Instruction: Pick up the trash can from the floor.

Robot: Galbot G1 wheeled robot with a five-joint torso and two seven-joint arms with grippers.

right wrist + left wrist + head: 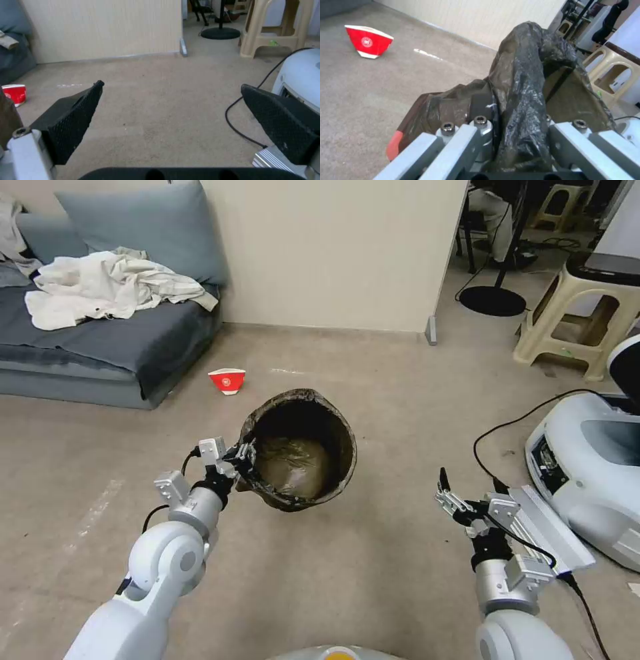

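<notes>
The trash can (300, 453) is tilted with its mouth facing the head camera, and it looks raised off the floor (400, 400). Its crinkled dark bag lines the inside and folds over the rim. My left gripper (245, 459) is shut on the rim and bag at the can's left side. In the left wrist view the bag-covered rim (526, 75) runs between the jaws of the left gripper (511, 125). My right gripper (469, 483) hangs open over bare floor to the can's right, well apart from it, and its black pads (76, 110) stand wide.
A red-and-white paper cup (227, 380) lies on the floor behind the can, near a grey sofa (100, 360) with white cloth on it. A white machine (587, 460) and its black cable (507, 427) lie on the right. A beige stool (573, 327) stands behind them.
</notes>
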